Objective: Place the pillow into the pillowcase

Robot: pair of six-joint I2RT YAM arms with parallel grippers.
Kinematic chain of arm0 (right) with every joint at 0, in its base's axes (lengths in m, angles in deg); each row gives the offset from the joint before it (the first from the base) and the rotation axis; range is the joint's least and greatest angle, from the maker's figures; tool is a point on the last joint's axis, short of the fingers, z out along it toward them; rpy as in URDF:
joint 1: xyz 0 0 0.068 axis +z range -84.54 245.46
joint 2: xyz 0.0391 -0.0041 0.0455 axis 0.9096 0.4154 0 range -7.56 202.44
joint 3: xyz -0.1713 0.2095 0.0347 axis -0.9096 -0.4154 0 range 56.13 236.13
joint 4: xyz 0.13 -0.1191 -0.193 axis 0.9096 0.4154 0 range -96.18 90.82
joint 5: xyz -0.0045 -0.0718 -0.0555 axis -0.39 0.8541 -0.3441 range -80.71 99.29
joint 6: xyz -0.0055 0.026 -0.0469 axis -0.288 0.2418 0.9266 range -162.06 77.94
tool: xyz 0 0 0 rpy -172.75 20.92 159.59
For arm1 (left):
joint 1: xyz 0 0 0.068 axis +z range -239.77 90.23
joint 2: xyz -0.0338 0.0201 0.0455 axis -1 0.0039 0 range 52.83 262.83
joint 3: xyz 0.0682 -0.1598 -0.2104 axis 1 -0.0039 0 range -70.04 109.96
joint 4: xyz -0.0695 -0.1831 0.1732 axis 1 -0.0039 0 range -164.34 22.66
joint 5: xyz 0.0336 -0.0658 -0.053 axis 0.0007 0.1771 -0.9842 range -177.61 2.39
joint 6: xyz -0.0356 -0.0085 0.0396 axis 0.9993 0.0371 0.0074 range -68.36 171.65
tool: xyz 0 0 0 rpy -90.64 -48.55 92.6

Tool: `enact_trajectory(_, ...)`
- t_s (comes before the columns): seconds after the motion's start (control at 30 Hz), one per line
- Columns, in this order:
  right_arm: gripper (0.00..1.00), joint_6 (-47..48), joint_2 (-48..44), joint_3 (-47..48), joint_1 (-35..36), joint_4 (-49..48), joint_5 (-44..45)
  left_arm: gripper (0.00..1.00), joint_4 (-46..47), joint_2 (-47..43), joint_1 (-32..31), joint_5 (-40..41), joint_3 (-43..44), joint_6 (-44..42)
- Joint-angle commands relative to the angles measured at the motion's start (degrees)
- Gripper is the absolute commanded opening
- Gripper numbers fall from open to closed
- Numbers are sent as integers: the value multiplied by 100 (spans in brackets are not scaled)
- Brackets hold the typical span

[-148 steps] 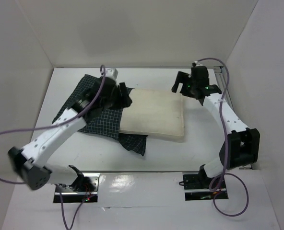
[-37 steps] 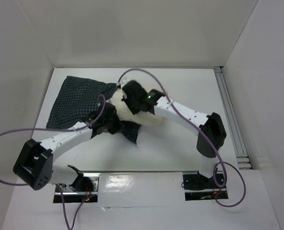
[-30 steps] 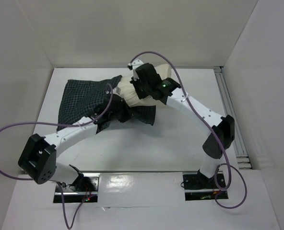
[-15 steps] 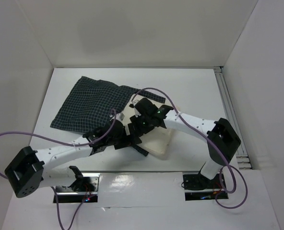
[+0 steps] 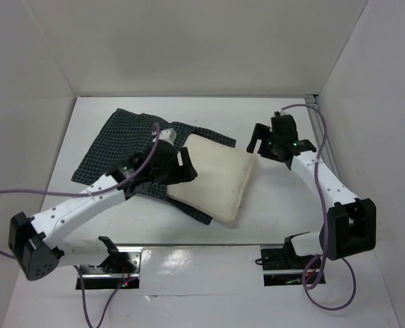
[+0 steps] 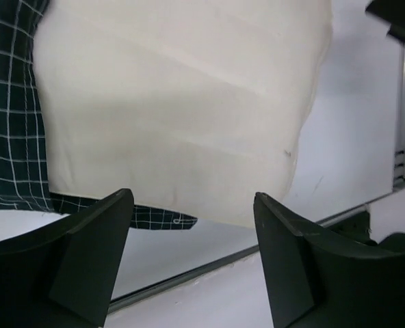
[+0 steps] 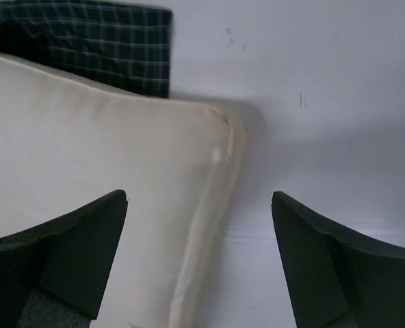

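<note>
Though clamped shut a second ago, now spread wide and gripping nothing: left tool (image 5: 182,167) and right tool (image 5: 257,140) alike. Broken up, too, that tight huddle of a second back. For the left tool: a hover just above the left edge of the pillow (image 5: 216,181), cream cloth, a dark plaid tongue and some white desk seen between its jaws from the wrist. For the right tool: pulled well clear, up off the pillow's far right corner, bare desk (image 5: 271,205) under one jaw.

And the pillow itself? Dropped flat on the desk, skewed, no longer bunched up between the arms. Lying with its left end inside the pillowcase, the rest on top of the lower layer: most of the case spread out to the pillow's left, a strip peeking out past the pillow's far edge, another tongue poking out from beneath its near left edge. An open mouth around the pillow's left end.

So, judging by the lie of things, a release and reset rather than a gain: cream cloth bare wherever visible, insertion begun only at the pillow's left end. Likely next: find the pillowcase opening at the pillow's left end, pinch one layer, lift it, and feed the pillow further in. Worth watching for: grabbing both layers at once, or dragging the pillow along with the pillowcase.
</note>
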Motion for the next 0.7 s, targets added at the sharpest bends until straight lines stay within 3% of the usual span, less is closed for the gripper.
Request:
enact_trajectory(0.0, 93, -676, -192, -874, -339, -682, -939, 84, -776, 889, 43, 348, 769, -294)
enact_trajectory(0.13, 90, -958, -193, -1525, -393, -1422, -1809, 86, -1287, 1911, 43, 463, 1771, -417)
enact_trajectory(0.17, 83, -1037, -123, -1657, -341, -1606, -2176, 87, -1341, 2087, 43, 463, 2103, -470)
enact_trajectory(0.2, 70, -1090, -53, -1884, -236, -1791, -2362, 87, -1420, 2246, 43, 533, 2263, -471)
enact_trajectory(0.23, 50, -1143, -52, -1982, -157, -2123, -2512, 87, -1507, 2404, 96, 594, 2430, -532)
enact_trajectory(0.27, 13, -1230, -52, -2061, -60, -2222, -2601, 87, -1700, 2701, 96, 647, 2762, -532)
enact_trajectory(0.3, 0, -1301, -52, -2141, 210, -2275, -2602, 87, -1832, 3017, 148, 735, 2948, -593)
enact_trajectory(0.5, 0, -1574, -895, -2492, 1836, -2539, -1795, 87, -2790, 3950, 570, 894, 4144, -646)
enact_trajectory(0.6, 0, -769, -853, -2266, 2769, -2191, -1889, 87, -2897, 4083, 877, 894, 4207, -708)
enact_trajectory(0.63, 8, -461, -643, -1777, 3084, -1744, -1611, 87, -2967, 4084, 1026, 894, 4207, -708)
enact_trajectory(0.67, 58, -66, -641, -1572, 3200, -939, -1217, 87, -3028, 4006, 1097, 955, 4129, -708)
